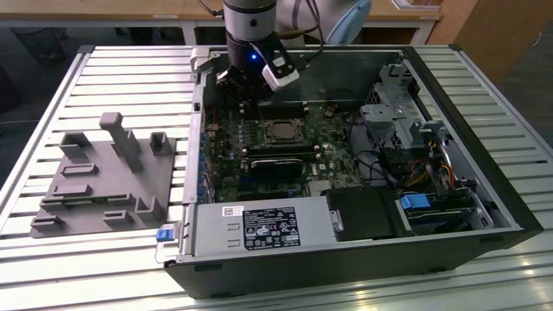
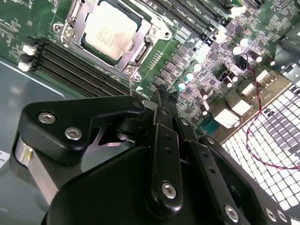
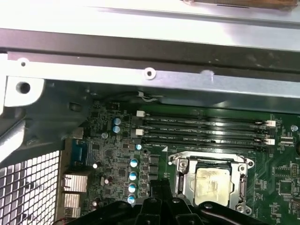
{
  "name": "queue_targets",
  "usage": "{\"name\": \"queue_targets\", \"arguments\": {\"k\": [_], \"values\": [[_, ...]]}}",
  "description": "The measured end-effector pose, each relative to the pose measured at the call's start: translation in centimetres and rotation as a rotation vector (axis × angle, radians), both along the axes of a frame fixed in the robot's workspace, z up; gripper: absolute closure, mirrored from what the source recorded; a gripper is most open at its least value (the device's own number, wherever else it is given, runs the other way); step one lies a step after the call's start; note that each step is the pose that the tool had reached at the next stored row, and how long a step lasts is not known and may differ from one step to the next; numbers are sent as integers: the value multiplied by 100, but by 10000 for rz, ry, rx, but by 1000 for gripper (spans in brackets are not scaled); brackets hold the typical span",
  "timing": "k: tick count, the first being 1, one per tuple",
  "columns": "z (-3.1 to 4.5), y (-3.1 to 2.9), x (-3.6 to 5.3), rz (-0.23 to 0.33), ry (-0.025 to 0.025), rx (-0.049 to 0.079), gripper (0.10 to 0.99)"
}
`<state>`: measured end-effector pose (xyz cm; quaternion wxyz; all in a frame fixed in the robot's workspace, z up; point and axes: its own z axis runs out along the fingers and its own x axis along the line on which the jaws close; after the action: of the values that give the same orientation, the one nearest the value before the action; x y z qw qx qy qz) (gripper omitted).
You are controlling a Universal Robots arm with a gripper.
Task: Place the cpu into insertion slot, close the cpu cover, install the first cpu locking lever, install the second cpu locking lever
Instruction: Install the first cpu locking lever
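Observation:
The cpu (image 1: 278, 131) lies flat in the insertion slot (image 1: 278, 122) on the green board, pale metal face up. In both wrist views the cpu (image 2: 110, 30) (image 3: 212, 182) sits inside the silver cpu cover (image 2: 137, 57) (image 3: 185, 182), which lies down over its edges. My gripper (image 1: 245, 98) hangs above the board just beside the socket, toward the exterior view's left and the case's far wall. Its black fingertips (image 2: 161, 93) (image 3: 159, 186) are pressed together with nothing between them.
Long black memory slots (image 3: 201, 131) run beside the socket. The open case holds a power supply (image 1: 259, 228) at the front, and a drive cage and cables (image 1: 415, 149) on the exterior view's right. A grey fixture (image 1: 103, 175) rests on the slatted table on the exterior view's left.

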<state>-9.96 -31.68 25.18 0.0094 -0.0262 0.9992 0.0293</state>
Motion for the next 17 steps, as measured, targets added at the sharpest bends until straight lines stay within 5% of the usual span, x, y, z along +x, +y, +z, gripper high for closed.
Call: {"name": "queue_targets", "arguments": {"k": [10,17], "values": [[-1,18,-82,1,-10,0,965],[-3,130,-83,1,-11,-1,965]]}}
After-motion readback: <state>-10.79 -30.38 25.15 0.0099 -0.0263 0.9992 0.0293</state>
